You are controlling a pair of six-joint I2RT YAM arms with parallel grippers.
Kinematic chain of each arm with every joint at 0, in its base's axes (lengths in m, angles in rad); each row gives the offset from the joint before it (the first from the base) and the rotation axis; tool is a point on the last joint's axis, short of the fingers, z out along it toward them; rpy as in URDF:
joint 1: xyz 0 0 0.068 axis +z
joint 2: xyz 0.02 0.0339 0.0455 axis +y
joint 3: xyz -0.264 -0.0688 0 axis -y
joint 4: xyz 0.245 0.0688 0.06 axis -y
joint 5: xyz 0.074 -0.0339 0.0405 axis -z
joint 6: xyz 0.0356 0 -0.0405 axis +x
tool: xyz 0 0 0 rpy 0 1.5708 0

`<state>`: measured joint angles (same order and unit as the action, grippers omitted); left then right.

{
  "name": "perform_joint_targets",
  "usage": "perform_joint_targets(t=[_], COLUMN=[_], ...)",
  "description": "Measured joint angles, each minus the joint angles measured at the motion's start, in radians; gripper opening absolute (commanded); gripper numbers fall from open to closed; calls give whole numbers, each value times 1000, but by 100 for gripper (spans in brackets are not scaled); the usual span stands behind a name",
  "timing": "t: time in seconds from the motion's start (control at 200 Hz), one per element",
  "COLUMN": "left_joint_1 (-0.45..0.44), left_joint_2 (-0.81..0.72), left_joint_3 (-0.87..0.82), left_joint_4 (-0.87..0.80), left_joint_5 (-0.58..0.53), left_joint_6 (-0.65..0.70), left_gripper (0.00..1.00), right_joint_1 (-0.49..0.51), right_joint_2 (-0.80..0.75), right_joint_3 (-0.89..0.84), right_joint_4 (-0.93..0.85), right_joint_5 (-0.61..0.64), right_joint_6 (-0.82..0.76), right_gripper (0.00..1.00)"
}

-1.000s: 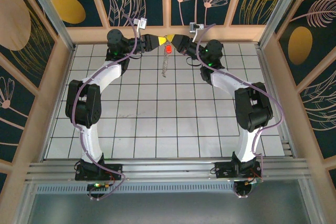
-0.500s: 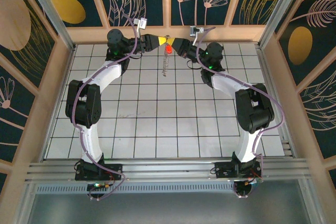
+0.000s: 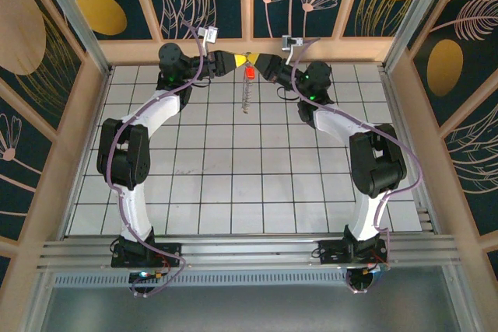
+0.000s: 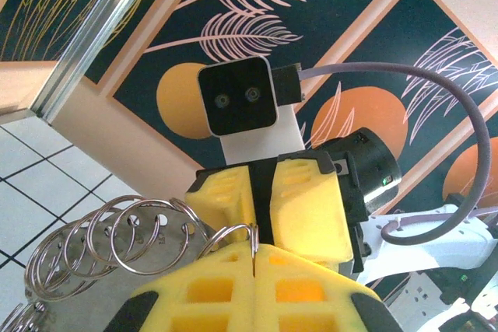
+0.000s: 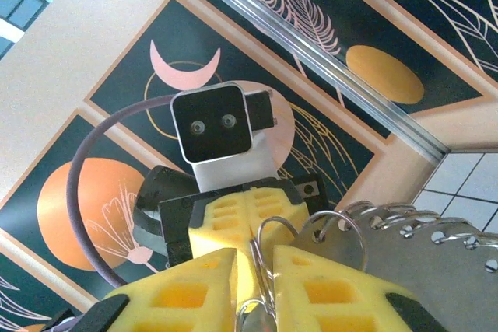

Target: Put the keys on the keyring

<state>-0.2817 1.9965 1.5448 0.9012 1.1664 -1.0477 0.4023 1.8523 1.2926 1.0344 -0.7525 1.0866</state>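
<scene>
Both arms stretch over the tiled table (image 3: 233, 184) and meet nose to nose at its far edge, at twelve o'clock from where the bases sit. The left gripper (image 3: 239, 60) comes in from nine o'clock and the right gripper (image 3: 260, 61) from three o'clock, yellow tips almost touching, well above the tiles.

The key (image 3: 250, 73), a small red spot, hangs just at six o'clock of that meeting point. Below it the keyring (image 3: 246, 97) dangles straight down as a thin silver string, and I cannot tell from above whether its low end touches the table.

Seen from the left wrist, the left jaws are pressed together, with one wire ring pinched in the seam between them. More rings of the keyring fan out toward eight o'clock, overlapping one another.

Seen from the right wrist, the right jaws stand a narrow slit apart with a ring sitting in that slit. Whether they actually squeeze it I cannot tell. The other rings spread toward three o'clock of the tips.
</scene>
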Motion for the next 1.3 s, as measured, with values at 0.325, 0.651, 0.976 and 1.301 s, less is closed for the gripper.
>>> perform_joint_targets(t=[0.325, 0.651, 0.976, 1.301], left_joint_1=[2, 1, 2, 7], left_joint_2=[0, 0, 0, 0], left_joint_3=[0, 0, 0, 0], left_joint_4=[0, 0, 0, -1], left_joint_5=[-3, -1, 0, -2], left_joint_6=[0, 0, 0, 0], left_gripper=[0, 0, 0, 0], right_joint_1=[0, 2, 4, 12], right_joint_2=[6, 6, 6, 6], right_joint_3=[9, 9, 10, 31], right_joint_4=[-10, -13, -25, -80], right_joint_5=[-1, 0, 0, 3], right_joint_6=[-4, -6, -16, -58], right_gripper=[17, 11, 12, 9])
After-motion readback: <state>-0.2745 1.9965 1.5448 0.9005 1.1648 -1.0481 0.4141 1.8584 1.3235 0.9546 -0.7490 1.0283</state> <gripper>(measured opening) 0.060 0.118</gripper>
